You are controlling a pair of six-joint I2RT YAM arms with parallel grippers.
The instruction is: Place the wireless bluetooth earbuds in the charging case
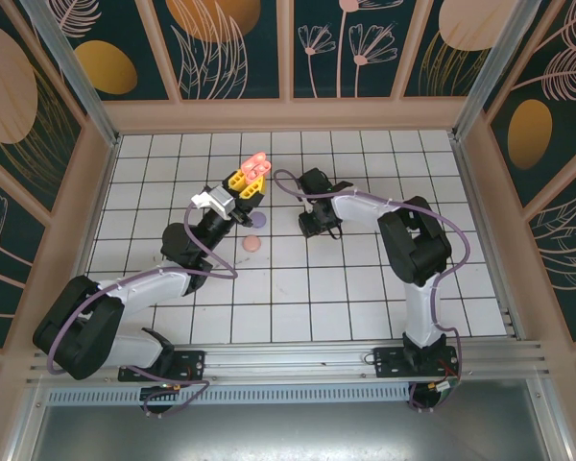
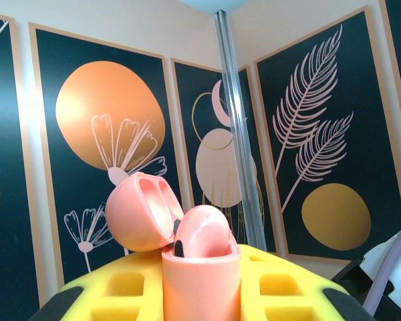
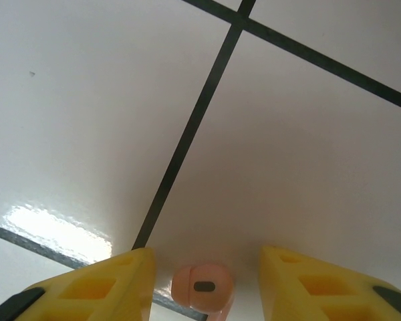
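My left gripper point(image 1: 245, 182) is raised above the tiled floor and shut on the salmon-pink charging case point(image 1: 254, 166). In the left wrist view the case point(image 2: 200, 287) stands upright between the yellow fingers point(image 2: 100, 291), its lid point(image 2: 137, 214) swung open to the left. One pink earbud point(image 2: 204, 231) sits in it. My right gripper point(image 1: 317, 228) points down at the floor right of the case. Seen from the right wrist, that gripper point(image 3: 206, 253) is open, with a salmon-pink earbud point(image 3: 202, 286) lying on the tile between its fingers, touching neither.
A round pink disc point(image 1: 252, 244) and a purple disc point(image 1: 257, 221) lie on the white tiles point(image 1: 365, 288) between the two arms. Patterned walls and a wooden rim point(image 1: 288, 113) enclose the floor. A metal post point(image 2: 237, 134) stands in the far corner.
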